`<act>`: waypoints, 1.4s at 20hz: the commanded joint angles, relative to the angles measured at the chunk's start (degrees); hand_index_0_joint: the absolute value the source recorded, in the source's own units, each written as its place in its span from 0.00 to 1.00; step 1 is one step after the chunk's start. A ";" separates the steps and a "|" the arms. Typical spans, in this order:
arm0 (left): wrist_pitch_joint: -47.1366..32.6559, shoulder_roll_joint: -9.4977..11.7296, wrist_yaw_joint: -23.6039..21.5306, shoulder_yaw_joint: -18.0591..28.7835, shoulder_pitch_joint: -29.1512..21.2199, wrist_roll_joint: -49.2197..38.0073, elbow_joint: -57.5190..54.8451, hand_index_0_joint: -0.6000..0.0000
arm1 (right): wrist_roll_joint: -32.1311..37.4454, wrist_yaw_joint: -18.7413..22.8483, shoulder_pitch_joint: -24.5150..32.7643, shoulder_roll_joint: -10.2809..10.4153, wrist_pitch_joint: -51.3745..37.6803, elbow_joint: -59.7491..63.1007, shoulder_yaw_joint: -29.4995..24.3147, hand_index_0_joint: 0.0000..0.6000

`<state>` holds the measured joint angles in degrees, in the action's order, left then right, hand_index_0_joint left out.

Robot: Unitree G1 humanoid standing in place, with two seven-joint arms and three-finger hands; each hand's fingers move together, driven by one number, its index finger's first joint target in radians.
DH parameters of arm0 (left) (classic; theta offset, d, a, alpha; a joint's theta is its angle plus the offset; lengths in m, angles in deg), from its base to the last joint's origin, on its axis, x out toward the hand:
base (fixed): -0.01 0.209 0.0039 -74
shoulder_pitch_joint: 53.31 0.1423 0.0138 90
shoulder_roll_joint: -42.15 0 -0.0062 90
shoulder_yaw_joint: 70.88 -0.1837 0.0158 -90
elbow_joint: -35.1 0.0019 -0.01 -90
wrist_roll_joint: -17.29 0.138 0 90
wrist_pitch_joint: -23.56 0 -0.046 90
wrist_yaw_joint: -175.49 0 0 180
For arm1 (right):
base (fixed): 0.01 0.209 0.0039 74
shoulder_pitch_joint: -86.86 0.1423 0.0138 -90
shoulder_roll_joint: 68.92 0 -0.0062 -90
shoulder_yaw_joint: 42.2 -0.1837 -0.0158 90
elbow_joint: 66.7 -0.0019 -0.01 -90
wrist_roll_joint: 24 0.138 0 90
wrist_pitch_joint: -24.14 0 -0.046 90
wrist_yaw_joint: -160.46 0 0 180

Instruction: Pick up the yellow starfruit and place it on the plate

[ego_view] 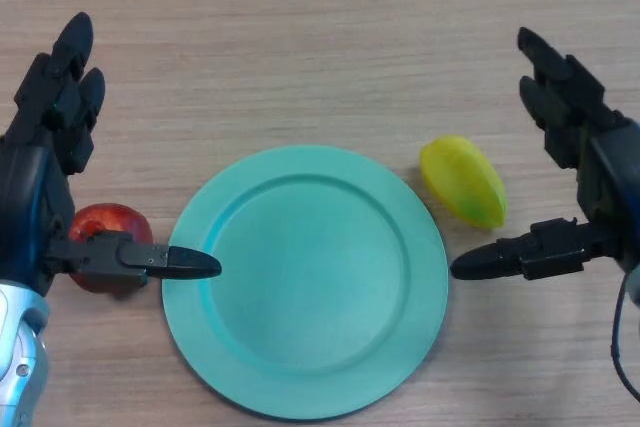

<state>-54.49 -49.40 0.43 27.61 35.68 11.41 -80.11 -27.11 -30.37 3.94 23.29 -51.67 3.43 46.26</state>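
1. Two hands spread wide, neither holding anything; risks listed from left side to right.
2. Left hand (50, 162): fingers (68, 77) straight and pointing away over the bench (300, 37), thumb reaching toward the plate rim. Idle by the look of it. A low sweep inward would likely nudge the plate and shift the target.
3. Red apple (105, 229): partly hidden behind the left thumb, well below it and not touching, close beside the plate's left rim. Could be knocked rolling by a careless left-arm move, perhaps onto the plate.
4. Teal plate (250, 367): flat at centre, nothing on it. Raised rim on the right side lies between fruit and landing spot; too low a carry would probably clip it.
5. Yellow starfruit (463, 181): lying on the bench just off the plate's right rim, not yet grasped, task barely begun. Ridged, glossy, tapered shape; likely to slip or roll out of a shallow pinch, or to skid toward the plate if struck from the outside.
6. Right hand (600, 177): fingers (560, 87) extended beyond the fruit, thumb below it, fruit sitting near the gap but apart from both. Closing before lowering around the fruit's middle would probably catch only its end and squirt it away.
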 commanded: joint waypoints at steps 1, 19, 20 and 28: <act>-6.40 1.63 0.05 4.12 -0.90 -0.10 -3.20 1.00 | -2.09 2.31 2.43 -2.03 -9.54 -1.57 -3.02 0.00; -5.18 1.83 2.39 7.15 0.74 -2.59 -6.40 1.00 | -11.73 4.96 12.75 -2.31 -25.93 25.63 0.17 0.00; -5.84 1.82 2.46 7.26 1.01 -2.28 -6.23 1.00 | -12.98 4.86 13.38 -2.51 -27.71 28.23 0.18 0.00; -6.22 1.26 2.97 9.14 2.77 -1.25 -8.09 1.00 | -22.58 8.47 20.93 -3.52 -39.44 48.58 1.58 0.00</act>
<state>-53.38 -49.56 2.34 32.92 39.52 11.39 -84.49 -50.91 -26.27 20.97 21.56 -83.65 54.91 50.18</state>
